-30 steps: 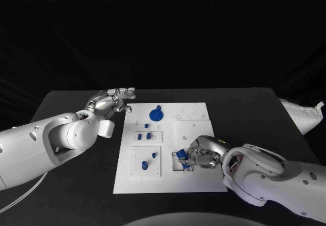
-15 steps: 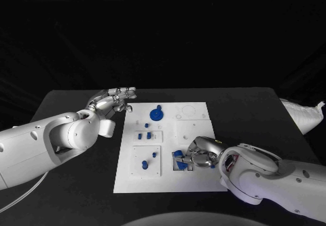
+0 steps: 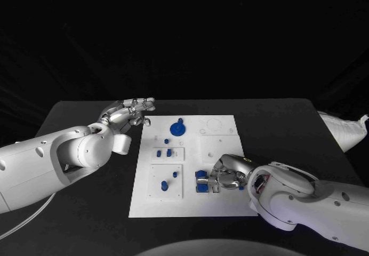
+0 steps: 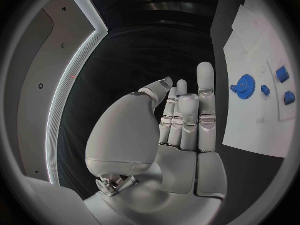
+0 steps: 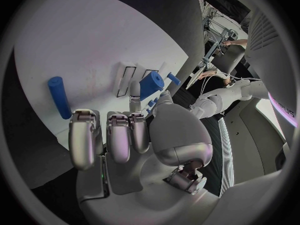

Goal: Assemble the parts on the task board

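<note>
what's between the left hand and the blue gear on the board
Only bare white task board and a strip of black table separate the left hand from the blue gear, seen in the head view.

right hand (image 3: 221, 179) barely moves over task board (image 3: 192, 202), its blue part (image 3: 203, 175) at its fingertips.

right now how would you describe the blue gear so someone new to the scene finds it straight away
Start at the white task board in the middle of the black table. Go to its far edge, near the left robot hand. The blue gear lies flat there: it is a round toothed disc and the broadest blue piece, while the other blue parts are small blocks and pegs.
</note>
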Action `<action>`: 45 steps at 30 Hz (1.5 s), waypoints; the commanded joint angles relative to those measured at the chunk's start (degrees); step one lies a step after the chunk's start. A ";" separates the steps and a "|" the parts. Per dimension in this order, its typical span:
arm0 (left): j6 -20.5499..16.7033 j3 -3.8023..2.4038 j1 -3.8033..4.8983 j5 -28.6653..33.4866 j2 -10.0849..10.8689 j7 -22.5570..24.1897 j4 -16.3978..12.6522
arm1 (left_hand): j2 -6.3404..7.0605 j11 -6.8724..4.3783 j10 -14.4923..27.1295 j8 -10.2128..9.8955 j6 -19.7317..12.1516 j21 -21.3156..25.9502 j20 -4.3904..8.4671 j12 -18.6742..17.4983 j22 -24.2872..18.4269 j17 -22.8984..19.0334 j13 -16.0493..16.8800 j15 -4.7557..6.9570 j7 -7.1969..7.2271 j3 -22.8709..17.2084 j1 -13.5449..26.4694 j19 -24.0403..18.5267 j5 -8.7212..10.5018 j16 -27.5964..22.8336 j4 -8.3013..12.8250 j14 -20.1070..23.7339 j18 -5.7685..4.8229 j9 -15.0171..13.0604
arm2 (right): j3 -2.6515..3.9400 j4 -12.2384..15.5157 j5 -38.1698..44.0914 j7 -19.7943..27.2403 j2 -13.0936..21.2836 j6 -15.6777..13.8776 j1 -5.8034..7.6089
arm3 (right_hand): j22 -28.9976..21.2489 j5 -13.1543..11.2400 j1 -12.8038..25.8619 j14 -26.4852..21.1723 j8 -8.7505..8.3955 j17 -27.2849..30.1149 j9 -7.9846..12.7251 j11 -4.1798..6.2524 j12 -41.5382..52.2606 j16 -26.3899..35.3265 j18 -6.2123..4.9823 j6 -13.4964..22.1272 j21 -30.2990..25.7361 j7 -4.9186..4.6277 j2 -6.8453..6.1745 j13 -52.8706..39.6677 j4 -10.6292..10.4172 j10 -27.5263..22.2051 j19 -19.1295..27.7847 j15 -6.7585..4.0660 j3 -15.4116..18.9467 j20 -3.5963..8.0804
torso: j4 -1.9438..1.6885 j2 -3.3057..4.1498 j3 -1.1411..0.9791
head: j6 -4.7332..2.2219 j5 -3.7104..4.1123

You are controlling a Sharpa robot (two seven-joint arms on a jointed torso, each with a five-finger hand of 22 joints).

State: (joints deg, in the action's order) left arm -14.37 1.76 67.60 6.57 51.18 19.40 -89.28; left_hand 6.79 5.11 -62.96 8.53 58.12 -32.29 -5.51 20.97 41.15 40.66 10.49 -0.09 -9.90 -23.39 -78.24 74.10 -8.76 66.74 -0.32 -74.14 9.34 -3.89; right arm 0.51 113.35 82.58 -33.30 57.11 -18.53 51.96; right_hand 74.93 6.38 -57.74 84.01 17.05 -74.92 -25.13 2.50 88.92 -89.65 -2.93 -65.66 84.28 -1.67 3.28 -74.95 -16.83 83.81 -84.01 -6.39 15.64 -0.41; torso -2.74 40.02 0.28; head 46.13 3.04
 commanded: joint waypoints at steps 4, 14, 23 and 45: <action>1.05 -0.03 0.03 0.18 0.01 0.41 -0.15 | -0.11 -0.05 0.34 0.32 -0.36 0.25 -0.20 0.19 -0.08 -0.02 0.07 -0.10 0.11 0.30 0.55 -0.15 -0.07 0.22 0.01 0.25 1.03 -0.04 | 0.01 0.43 1.08 1.79 0.07 -0.36 -0.03 | 3.28 -0.13 -3.13 5.84 -0.49 -14.40 -0.53 0.03 -0.21 -0.02 0.46 -0.16 -0.30 0.06 -0.70 -14.28 1.43 5.80 -2.10 0.31 -0.20 0.41 | 0.02 -0.03 -0.03 | -0.14 0.14; 1.03 -0.03 0.03 0.18 0.04 0.31 -0.10 | -0.13 -0.06 0.47 0.35 -0.44 0.27 -0.21 0.32 -0.09 -0.22 0.09 -0.10 0.13 0.29 0.51 -0.16 -0.10 0.16 0.04 0.34 1.03 -0.03 | 0.01 0.37 1.98 2.94 0.30 0.52 -0.03 | 3.25 -0.76 -11.25 5.83 -0.73 -14.36 -1.41 0.10 -0.42 0.01 0.44 -0.39 -0.38 0.10 -1.21 -14.20 5.28 5.75 -2.06 0.25 -2.08 0.45 | -0.06 -0.03 0.00 | -0.11 0.22; 1.05 -0.03 0.03 0.18 0.00 0.26 -0.06 | -0.13 -0.06 0.47 0.35 -0.44 0.27 -0.21 0.32 -0.09 -0.22 0.09 -0.10 0.13 0.29 0.51 -0.16 -0.10 0.16 0.04 0.34 1.03 -0.03 | 0.01 -0.70 2.22 2.28 -0.29 0.72 -0.04 | 3.35 -0.67 -11.87 5.84 -0.74 -14.39 -1.66 0.11 -0.42 -0.01 0.46 -0.56 -0.35 0.12 -0.45 -14.21 5.41 5.75 -2.09 0.26 -2.40 0.45 | -0.01 0.01 0.01 | -0.12 0.20; 1.27 0.05 0.02 0.18 0.43 0.37 -0.10 | -0.09 -0.05 0.64 0.38 -0.54 0.30 -0.22 0.46 -0.10 -0.39 0.10 -0.11 0.11 0.32 0.51 -0.18 -0.11 0.11 0.06 0.43 1.04 -0.02 | 0.52 3.81 -2.59 12.96 11.95 -1.17 3.41 | 0.24 9.44 -16.05 5.34 -5.74 -11.97 -0.19 -1.97 -4.31 1.30 -0.18 4.42 -2.29 -2.34 1.37 -12.28 6.02 4.50 -0.92 1.99 -2.75 -1.12 | 0.60 -0.11 -0.08 | -0.65 0.47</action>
State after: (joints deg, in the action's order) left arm -14.29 1.83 67.58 6.57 51.62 19.31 -89.25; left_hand 6.79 4.90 -62.75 8.53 57.92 -32.30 -5.51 21.29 41.10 40.32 10.51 -0.10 -9.70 -23.39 -78.24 74.10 -8.76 66.74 -0.32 -74.14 9.33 -3.89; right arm 1.07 116.97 78.82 -22.72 68.73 -21.26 55.33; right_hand 74.95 15.77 -72.95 84.12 11.50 -74.95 -25.35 0.65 84.54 -88.44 -3.02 -60.85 82.22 -3.89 4.07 -75.25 -11.02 83.77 -84.00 -4.77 12.84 -1.26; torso -2.41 39.91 0.26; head 45.68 3.54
